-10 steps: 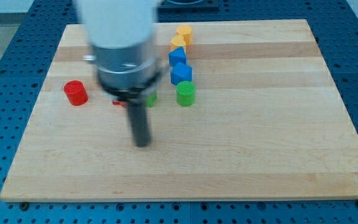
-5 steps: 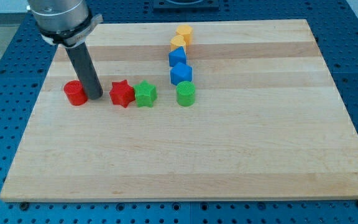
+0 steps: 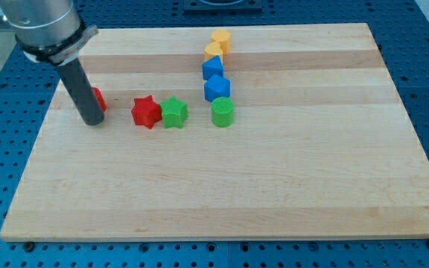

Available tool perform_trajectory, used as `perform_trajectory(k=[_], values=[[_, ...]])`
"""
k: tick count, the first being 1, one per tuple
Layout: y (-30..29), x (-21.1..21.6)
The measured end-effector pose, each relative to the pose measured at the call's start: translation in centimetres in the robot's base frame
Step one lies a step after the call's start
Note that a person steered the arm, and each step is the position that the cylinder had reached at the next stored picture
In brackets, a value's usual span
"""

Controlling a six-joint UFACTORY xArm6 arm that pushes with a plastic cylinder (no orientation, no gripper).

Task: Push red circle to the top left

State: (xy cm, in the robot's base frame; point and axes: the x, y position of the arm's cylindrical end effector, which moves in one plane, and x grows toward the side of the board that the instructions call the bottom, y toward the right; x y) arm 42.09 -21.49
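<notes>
The red circle [image 3: 97, 99] lies near the board's left edge, mostly hidden behind my rod; only its right edge shows. My tip [image 3: 93, 122] rests on the board just below and in front of it, at the view's left. A red star [image 3: 146, 112] and a green star [image 3: 174, 112] sit side by side to the right of my tip.
A green circle [image 3: 223, 112] lies right of the stars. Above it runs a column of two blue blocks [image 3: 216, 88] [image 3: 212, 67] and two orange blocks [image 3: 213, 50] [image 3: 220, 39] toward the view's top. The wooden board [image 3: 274, 164] ends close to my tip's left.
My rod has swung from the board's middle to the left, passing right of the red circle, and now stands in front of it. The red circle has shifted slightly up.
</notes>
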Motion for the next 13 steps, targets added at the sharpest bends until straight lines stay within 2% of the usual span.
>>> perform_trajectory(k=[2, 6, 8, 11, 13], values=[[-1.7, -5.1], [-7.6, -5.4], [-6.6, -5.4], [-4.8, -8.4], [-2.7, -8.2]])
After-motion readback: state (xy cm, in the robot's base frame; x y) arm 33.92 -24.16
